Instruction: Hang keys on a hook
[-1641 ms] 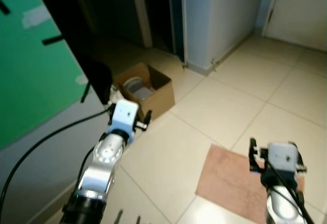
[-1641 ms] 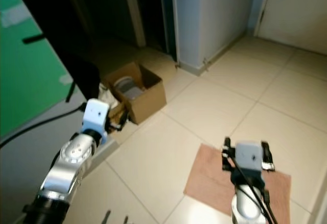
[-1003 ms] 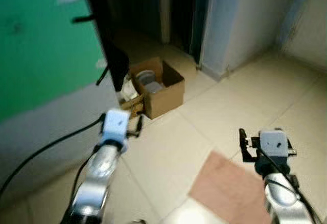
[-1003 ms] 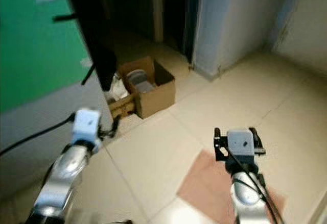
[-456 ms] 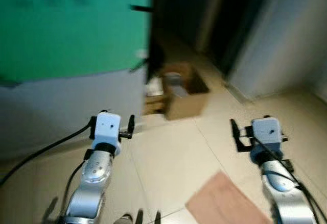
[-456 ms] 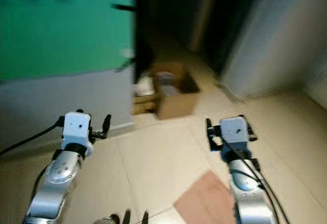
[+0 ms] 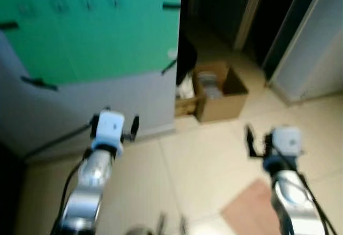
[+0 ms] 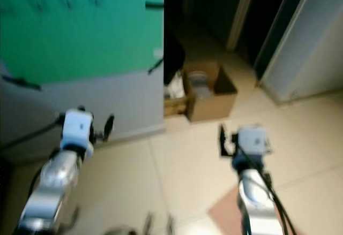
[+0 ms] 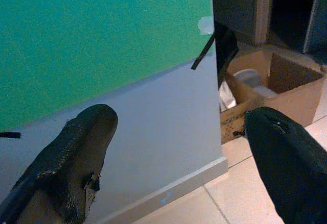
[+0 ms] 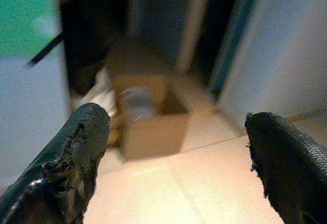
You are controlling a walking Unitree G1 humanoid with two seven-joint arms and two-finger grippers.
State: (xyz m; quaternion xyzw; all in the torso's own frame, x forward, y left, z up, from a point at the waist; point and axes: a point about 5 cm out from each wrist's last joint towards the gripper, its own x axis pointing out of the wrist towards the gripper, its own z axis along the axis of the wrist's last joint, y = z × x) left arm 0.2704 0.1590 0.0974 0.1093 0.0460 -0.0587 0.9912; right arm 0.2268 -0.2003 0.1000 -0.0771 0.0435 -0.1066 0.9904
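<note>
Your left gripper [image 9: 179,147] and right gripper [image 10: 173,152] both hang with fingers spread wide, holding nothing. Faint hooks [image 7: 87,2] sit in a blurred row high on the green panel [image 7: 107,37], too smeared for detail. A cardboard box [image 7: 220,93] sits on the floor beside the wall's end.

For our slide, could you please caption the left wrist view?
Open left gripper facing green-and-grey wall, brown cardboard box beyond.

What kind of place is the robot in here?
Probably a hallway or entrance area of a home: a tiled floor, a dark doorway, and an open cardboard box on the floor beside a panel with a green sheet on it.
</note>
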